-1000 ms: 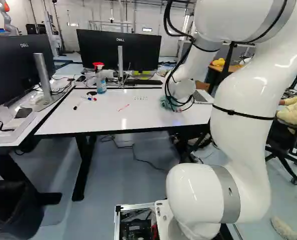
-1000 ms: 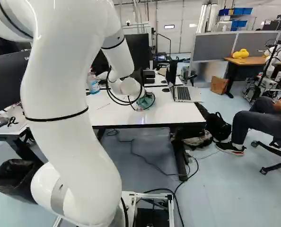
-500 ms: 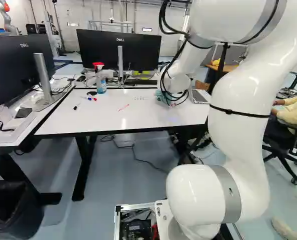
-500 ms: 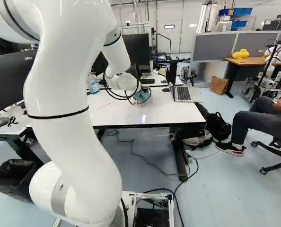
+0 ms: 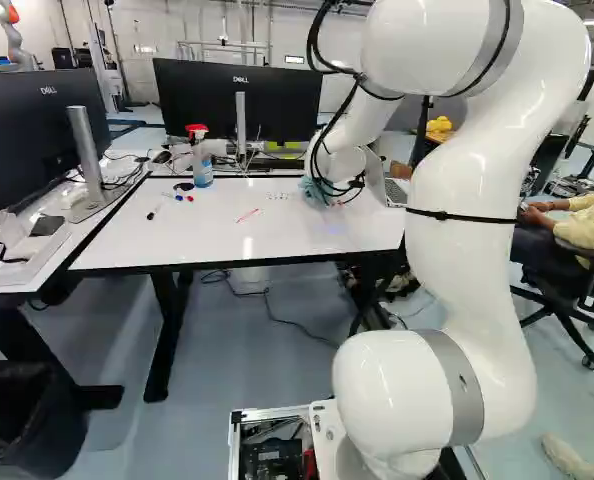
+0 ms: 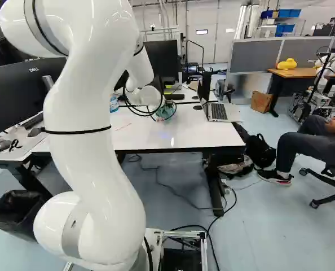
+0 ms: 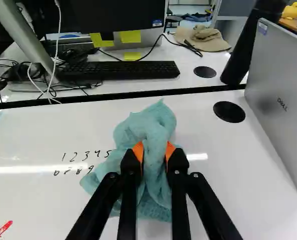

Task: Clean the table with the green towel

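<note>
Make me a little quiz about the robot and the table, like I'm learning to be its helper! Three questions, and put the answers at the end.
1. True or false: the pincer is holding the green towel between its two fingers.

2. Pick one: what does the black writing beside the towel show?
A) a smiley face
B) numbers
C) a star

3. Fill in the missing colour: the spray bottle on the table has a ____ top.

Key: 1. True; 2. B; 3. red
</note>
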You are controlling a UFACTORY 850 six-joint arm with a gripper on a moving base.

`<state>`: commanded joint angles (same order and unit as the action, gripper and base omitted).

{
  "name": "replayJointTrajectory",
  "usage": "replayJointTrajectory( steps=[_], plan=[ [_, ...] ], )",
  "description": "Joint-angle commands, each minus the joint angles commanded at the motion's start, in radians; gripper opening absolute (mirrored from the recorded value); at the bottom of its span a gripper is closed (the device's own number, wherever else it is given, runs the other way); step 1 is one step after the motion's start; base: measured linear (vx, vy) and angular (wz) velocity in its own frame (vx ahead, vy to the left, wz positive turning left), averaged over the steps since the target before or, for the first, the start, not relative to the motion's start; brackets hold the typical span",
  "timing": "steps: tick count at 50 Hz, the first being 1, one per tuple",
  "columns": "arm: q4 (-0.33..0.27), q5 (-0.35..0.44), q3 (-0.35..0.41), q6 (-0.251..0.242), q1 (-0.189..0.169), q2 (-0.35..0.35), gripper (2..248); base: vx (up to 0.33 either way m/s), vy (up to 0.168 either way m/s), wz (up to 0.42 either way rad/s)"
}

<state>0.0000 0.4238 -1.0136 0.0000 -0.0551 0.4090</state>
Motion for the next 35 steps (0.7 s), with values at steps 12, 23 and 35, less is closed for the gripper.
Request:
replayJointTrajectory(
  steps=[12, 23, 35],
  plan=[
    [0.000, -0.036, -0.058, 0.000, 0.023, 0.046, 65, 0.000, 0.000, 0.000],
    [0.000, -0.076, -0.109, 0.000, 0.043, 0.086, 65, 0.000, 0.000, 0.000],
    [0.000, -0.121, -0.137, 0.000, 0.059, 0.107, 65, 0.000, 0.000, 0.000]
  ],
)
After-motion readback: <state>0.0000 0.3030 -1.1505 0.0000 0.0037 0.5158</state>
